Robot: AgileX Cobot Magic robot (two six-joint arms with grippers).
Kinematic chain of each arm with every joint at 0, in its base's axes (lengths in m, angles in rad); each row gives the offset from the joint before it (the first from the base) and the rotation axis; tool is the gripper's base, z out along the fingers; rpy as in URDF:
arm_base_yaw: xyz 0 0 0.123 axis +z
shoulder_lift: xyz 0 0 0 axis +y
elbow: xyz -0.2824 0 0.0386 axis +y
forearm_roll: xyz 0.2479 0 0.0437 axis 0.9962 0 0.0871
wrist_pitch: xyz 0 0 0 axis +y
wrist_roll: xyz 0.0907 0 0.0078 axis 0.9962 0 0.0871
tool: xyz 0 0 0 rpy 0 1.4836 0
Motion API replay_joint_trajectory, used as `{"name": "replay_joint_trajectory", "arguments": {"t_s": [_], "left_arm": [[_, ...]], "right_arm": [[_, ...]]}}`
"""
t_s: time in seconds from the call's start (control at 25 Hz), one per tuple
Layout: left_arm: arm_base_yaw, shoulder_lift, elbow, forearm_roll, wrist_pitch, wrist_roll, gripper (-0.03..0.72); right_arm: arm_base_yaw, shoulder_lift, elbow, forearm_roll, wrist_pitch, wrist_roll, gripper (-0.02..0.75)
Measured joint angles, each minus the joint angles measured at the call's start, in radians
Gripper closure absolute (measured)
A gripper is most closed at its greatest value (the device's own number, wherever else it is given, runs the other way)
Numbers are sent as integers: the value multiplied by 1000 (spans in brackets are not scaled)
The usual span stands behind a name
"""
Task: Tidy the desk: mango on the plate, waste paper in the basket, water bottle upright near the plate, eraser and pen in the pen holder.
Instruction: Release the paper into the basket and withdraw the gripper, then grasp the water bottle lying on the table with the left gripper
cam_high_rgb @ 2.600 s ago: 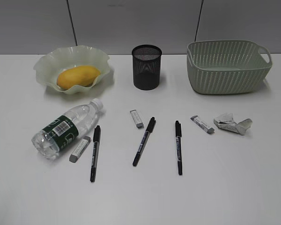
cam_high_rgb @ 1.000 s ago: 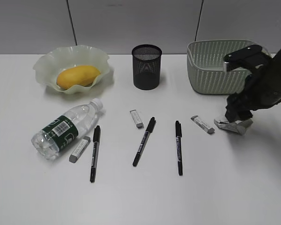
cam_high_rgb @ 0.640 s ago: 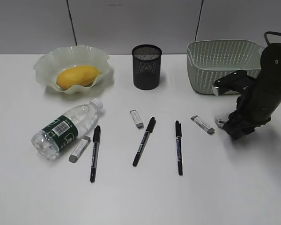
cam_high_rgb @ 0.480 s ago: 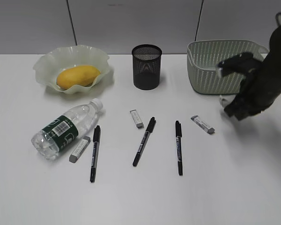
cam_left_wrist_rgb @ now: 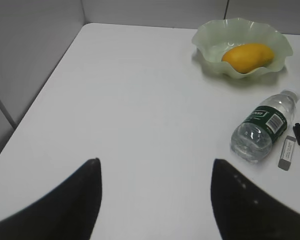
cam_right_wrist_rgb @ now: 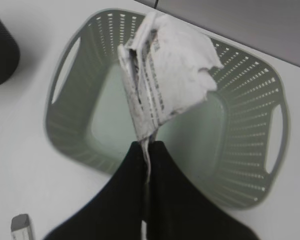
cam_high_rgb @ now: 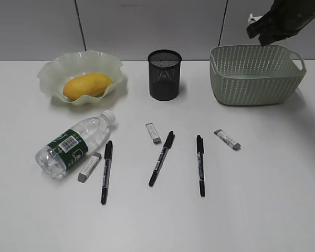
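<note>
While the right gripper (cam_right_wrist_rgb: 147, 150) hangs above the basket (cam_right_wrist_rgb: 80, 145), its jaws are pinched on the waste paper (cam_right_wrist_rgb: 165, 75), whose lower edge is hidden between them. From outside, that gripper (cam_high_rgb: 260, 31) is cut off by the top edge and the paper is barely visible. The left gripper (cam_left_wrist_rgb: 155, 195) stands spread over bare table, its tips in full view; the bottle (cam_left_wrist_rgb: 262, 127) and mango (cam_left_wrist_rgb: 247, 51) lie ahead to its right.

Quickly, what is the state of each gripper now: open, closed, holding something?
Left gripper: open, holding nothing, above the bare table.
Right gripper: closed on the waste paper, held above the basket.
</note>
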Motion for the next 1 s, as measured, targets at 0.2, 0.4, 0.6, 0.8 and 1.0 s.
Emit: {"name": "replay_joint_trajectory", "arguments": {"t_s": [0.2, 0.4, 0.6, 0.8, 1.0], "left_arm": [[2, 0, 0, 0, 0, 0, 181], [2, 0, 0, 0, 0, 0, 181], [2, 0, 0, 0, 1, 0, 181], [2, 0, 0, 0, 1, 0, 181], [2, 0, 0, 1, 1, 0, 181]], "right_arm": [[-1, 208, -253, 10, 194, 29, 360], [-1, 176, -274, 24, 270, 36, 123], [-1, -142, 49, 79, 197, 42, 122], [1, -568, 511, 123, 98, 68, 127], [1, -956, 808, 155, 226, 78, 140]]}}
